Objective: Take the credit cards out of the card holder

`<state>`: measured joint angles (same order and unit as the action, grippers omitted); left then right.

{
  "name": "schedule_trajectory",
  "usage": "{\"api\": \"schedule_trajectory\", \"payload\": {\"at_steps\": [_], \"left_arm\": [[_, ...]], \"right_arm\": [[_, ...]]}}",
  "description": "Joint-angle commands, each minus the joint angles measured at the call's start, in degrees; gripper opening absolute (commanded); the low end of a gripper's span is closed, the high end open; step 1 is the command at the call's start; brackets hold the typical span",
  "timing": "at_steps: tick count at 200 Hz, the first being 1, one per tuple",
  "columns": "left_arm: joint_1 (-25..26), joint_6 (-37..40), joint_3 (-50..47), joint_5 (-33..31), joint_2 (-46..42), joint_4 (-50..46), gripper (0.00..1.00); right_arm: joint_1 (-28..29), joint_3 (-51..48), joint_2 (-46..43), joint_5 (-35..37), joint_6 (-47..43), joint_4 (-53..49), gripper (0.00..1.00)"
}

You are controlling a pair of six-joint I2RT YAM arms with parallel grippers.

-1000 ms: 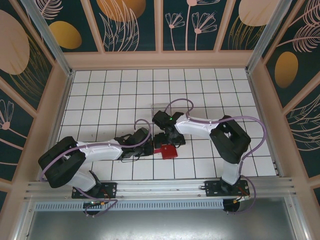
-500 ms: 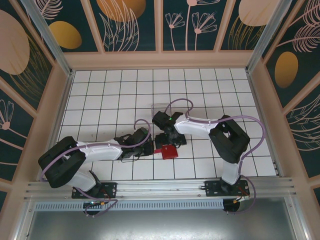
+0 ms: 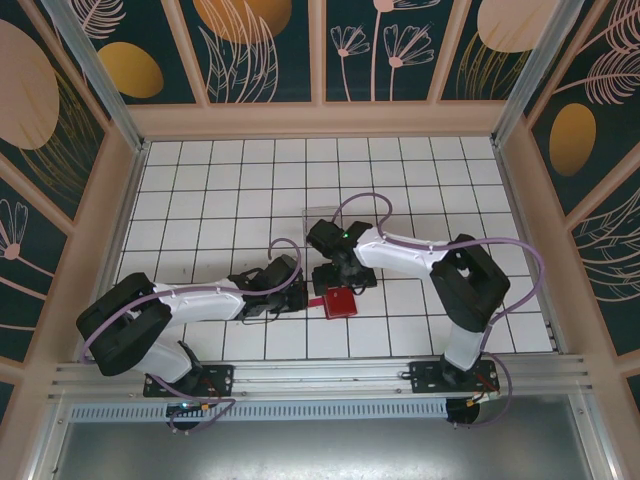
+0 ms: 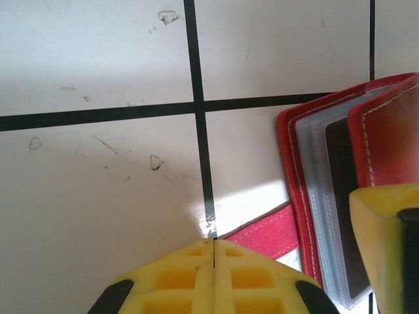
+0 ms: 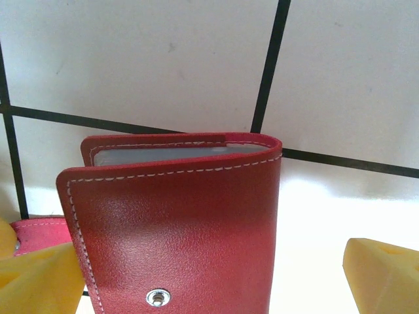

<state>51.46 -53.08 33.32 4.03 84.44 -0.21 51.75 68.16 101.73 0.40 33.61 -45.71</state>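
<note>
The card holder (image 3: pixel 339 302) is a red wallet lying on the white tiles between the two grippers. Its upper cover (image 5: pixel 177 229) stands a little off the lower one, showing grey lining (image 4: pixel 317 196). A dark credit card (image 4: pixel 342 196) sits in a grey sleeve inside. My left gripper (image 4: pixel 214 243) is shut, its tips pressed together over the end of the red closing tab (image 4: pixel 265 232); nothing shows between them. My right gripper (image 5: pixel 209 261) is open, one yellow finger (image 5: pixel 39 275) on each side of the cover with its metal snap (image 5: pixel 156 297).
A small clear plastic box (image 3: pixel 322 214) stands on the tiles just behind the right gripper. Wooden walls (image 3: pixel 320 120) enclose the tiled table, and the arm bases stand on the metal rail (image 3: pixel 320 375) at the near edge.
The right arm's elbow has swung slightly to the right while its gripper stays over the card holder. The left arm has not moved.
</note>
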Motion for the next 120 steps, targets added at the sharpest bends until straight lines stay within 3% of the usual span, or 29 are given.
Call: {"api": "schedule_trajectory", "payload": {"at_steps": [1, 23, 68, 120], "left_arm": [[-0.3, -0.1, 0.4, -0.7, -0.1, -1.4, 0.0], [-0.4, -0.3, 1.0, -2.3, -0.6, -3.0, 0.0], [-0.3, -0.6, 2.8, -6.1, -1.3, -7.5, 0.0], [-0.7, -1.6, 4.6, -10.7, -2.0, -12.6, 0.0]], "right_arm": [[-0.4, 0.8, -2.9, 3.4, 1.3, -3.9, 0.98], [-1.2, 0.0, -4.4, 3.9, 1.5, -4.5, 0.96], [-3.1, -3.0, -7.8, 3.5, 1.3, -4.0, 0.81], [-5.2, -7.0, -10.1, 0.7, 0.6, -0.2, 0.54]]}}
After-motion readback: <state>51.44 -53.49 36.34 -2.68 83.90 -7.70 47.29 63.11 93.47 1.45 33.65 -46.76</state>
